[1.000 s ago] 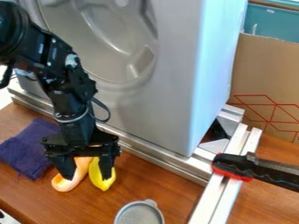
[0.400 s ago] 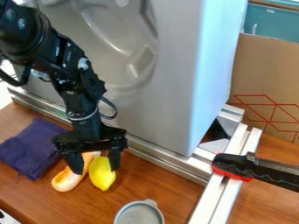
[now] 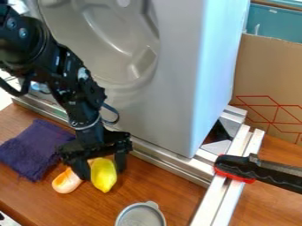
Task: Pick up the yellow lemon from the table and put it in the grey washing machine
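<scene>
Gripper spread astride a yellow lemon

In the camera view, the arm slants in from the upper left, and its black gripper [image 3: 102, 173] hangs low over the wooden tabletop [image 3: 177, 197]. The claw is spread, one finger on each side of the yellow lemon [image 3: 104, 177]; whether either finger touches the fruit is hard to tell from this angle. A peach-coloured object [image 3: 66, 182] lies just beside the lemon, partly hidden behind the finger at image left. Farther left is a rumpled purple cloth [image 3: 34, 149]. A round grey dish [image 3: 140, 216] sits near the bottom edge. Behind the gripper stands a large grey panelled box [image 3: 171, 110], with metal rails [image 3: 168, 161] along its base. A black-and-red clamp [image 3: 236, 168] lies across the pale rails at right, and a cardboard box [image 3: 265, 79] stands beyond.
</scene>
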You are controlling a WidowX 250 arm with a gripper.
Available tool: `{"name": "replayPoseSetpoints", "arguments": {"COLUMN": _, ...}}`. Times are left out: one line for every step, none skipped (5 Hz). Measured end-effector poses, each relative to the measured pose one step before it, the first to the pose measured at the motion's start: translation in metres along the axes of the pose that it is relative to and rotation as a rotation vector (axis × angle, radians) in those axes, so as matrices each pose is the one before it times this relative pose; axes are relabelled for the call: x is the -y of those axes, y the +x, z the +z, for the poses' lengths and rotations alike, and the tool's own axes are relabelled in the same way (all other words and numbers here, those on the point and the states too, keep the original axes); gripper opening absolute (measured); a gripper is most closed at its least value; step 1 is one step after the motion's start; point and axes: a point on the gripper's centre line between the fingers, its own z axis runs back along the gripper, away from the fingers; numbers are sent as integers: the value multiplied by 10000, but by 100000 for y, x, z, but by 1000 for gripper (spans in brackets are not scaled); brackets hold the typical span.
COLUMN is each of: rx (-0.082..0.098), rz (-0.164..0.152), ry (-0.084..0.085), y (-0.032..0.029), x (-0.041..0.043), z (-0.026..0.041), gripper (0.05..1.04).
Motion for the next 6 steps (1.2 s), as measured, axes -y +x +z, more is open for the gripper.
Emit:
{"name": "replayPoseSetpoints", "arguments": {"rx": -417, "rz": 184, "ry": 525, "y": -316, "x": -746, "z": -1447, "gripper": 1000}}
{"name": "replayPoseSetpoints", "arguments": {"rx": -155, "rz": 100, "ry": 475, "y": 440, "x": -371, "z": -960, "gripper": 960}}
{"name": "replayPoseSetpoints", "arguments": {"rx": -96, "rz": 19, "ry": 299, "y": 416, "x": -124, "z": -137, "gripper": 797}}
{"name": "replayPoseSetpoints", "arguments": {"rx": -154, "rz": -12, "ry": 101, "y": -245, "x": -160, "z": 3, "gripper": 797}}
{"name": "replayPoseSetpoints", "arguments": {"rx": 246, "rz": -239, "ry": -251, "y": -328, "x": -9, "z": 1315, "gripper": 797}}
{"name": "replayPoseSetpoints", "arguments": {"rx": 667, "rz": -466, "ry": -412, "y": -472, "x": -164, "z": 3863, "gripper": 797}}
